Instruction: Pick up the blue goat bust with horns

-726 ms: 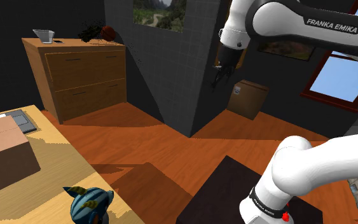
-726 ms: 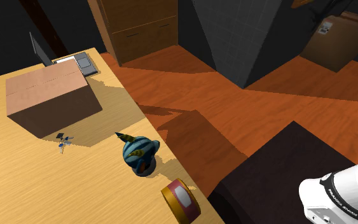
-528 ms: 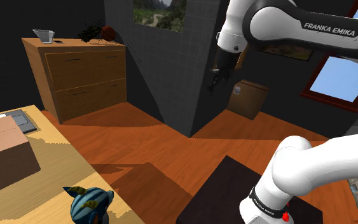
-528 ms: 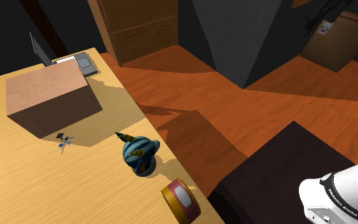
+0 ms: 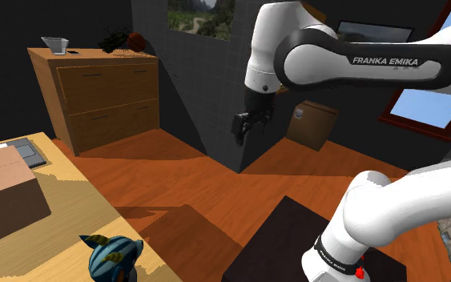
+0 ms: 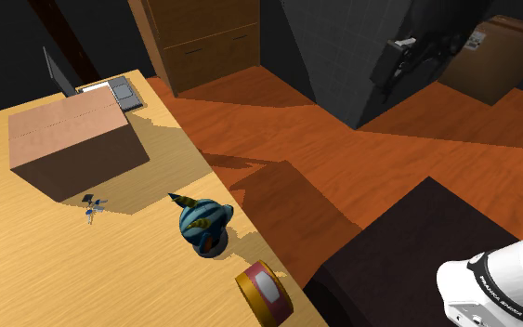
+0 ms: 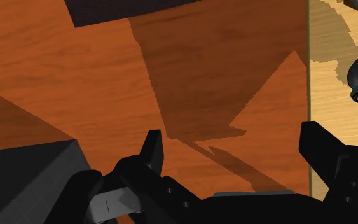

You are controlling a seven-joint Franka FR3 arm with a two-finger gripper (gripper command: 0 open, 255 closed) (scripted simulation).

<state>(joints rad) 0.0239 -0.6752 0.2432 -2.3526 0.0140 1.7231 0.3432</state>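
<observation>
Shoulder view: jaws poised high over floor (image 5: pixel 175 164), well apart from blue goat bust (image 5: pixel 113 260) at surface (image 5: pixel 63 204) edge. Second exterior view: one bust, two brown boxes (image 6: pixel 69 139), one round tin (image 6: pixel 262 293), one small blue trinket (image 6: pixel 92 209). Wrist view: jaws spread wide, empty. Best carried over bust, lowered squarely, closed below horns.

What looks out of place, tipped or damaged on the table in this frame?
Nothing looks spilled or broken. The blue goat bust and a round orange-rimmed object both sit right by the table edge, where a nudge might tip them off.
</observation>
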